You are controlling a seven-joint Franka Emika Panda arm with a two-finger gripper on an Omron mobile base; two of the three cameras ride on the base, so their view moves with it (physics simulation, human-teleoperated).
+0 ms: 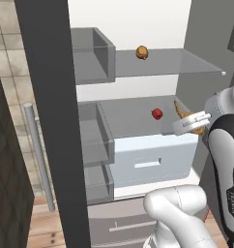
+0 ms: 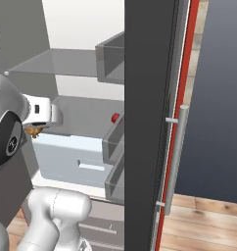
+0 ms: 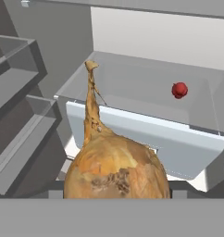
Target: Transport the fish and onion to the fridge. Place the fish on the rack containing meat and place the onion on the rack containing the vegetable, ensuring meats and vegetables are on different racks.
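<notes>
So, inside the fridge [image 1: 138, 29], left to right: boxy translucent grey side bins [image 1: 92, 53], then the lumpy orange-brown meat [image 1: 142, 53] on the upper flat shelf [image 1: 177, 62]. Lower shelf holds the glossy red vegetable [image 1: 157, 114]. Right of it, the gripper [image 1: 192, 123] is clamped on the papery golden onion [image 3: 116, 173], its stalk tapering toward the shelf.

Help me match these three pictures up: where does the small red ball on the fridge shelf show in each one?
Left base view: the vegetable lies centre-right, on the lower shelf.
Right base view: a red sliver at centre, beside the door edge.
Hand view: upper right, beyond the onion.
Shared landmark: the white drawer just beneath that shelf.
</notes>
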